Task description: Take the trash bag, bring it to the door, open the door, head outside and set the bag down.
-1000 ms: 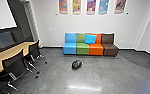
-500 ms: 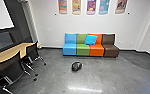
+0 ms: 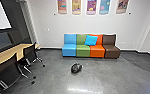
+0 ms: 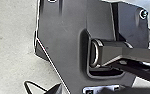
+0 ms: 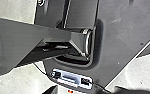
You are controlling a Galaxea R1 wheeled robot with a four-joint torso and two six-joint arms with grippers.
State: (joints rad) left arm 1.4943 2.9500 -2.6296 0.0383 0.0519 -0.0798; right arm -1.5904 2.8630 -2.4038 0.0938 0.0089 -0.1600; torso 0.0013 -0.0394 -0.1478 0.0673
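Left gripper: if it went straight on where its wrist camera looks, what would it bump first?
Probably the robot's own wide dark grey plate. The pale floor seems to lie beyond it. Depth and exact aim are unclear, so that's my best guess.

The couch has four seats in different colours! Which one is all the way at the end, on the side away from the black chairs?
The brown seat. It's the only brown one, and it sits right beside the orange seat.

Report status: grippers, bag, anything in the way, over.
Both grippers off the trash bag. It's on the floor ahead, in front of the multicoloured sofa. Mesh-backed chairs off to the left, likely no obstacle.
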